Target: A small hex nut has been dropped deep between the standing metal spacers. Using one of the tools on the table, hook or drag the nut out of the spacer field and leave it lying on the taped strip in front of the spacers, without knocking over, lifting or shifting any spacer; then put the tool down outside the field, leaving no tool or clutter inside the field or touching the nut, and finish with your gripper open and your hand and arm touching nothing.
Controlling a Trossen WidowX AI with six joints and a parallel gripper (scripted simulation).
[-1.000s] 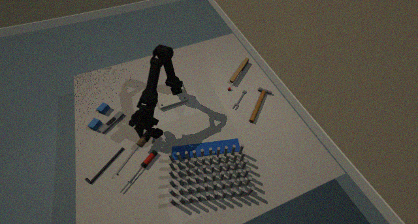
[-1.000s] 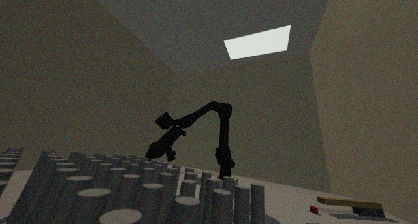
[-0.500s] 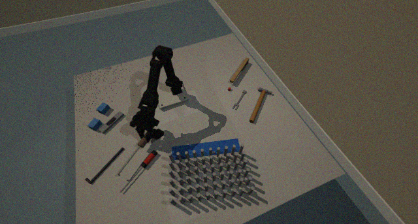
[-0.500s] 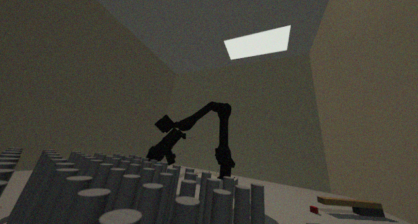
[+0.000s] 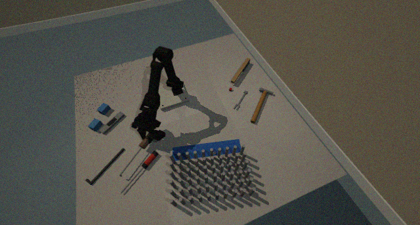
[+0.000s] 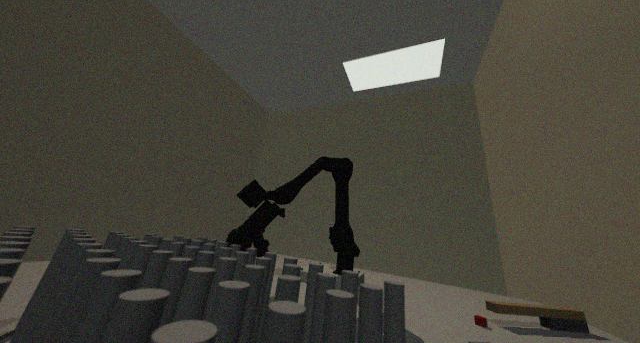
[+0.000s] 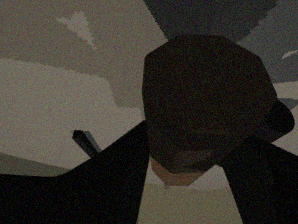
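My gripper (image 5: 146, 139) (image 6: 248, 242) (image 7: 182, 128) is shut on the brown handle (image 5: 144, 143) (image 7: 174, 176) of a thin rod tool, left of the blue taped strip (image 5: 207, 146). The tool's thin shaft (image 5: 129, 163) runs from the handle toward the front left, low over the table. In the wrist view the handle's dark end fills the middle and hides the fingertips. The field of standing grey spacers (image 5: 213, 177) (image 6: 210, 288) stands just beside the strip's long edge. I cannot see the hex nut among the spacers in any view.
A red-handled screwdriver (image 5: 150, 159) and a black L-shaped bar (image 5: 105, 167) lie beside the held tool. Two blue blocks (image 5: 104, 108) (image 5: 95, 124) and a grey bar (image 5: 113, 121) lie to the left. A hammer (image 5: 259, 105), wrench (image 5: 240, 100), wooden slat (image 5: 240, 70) and small red cube (image 5: 230, 89) lie at the right.
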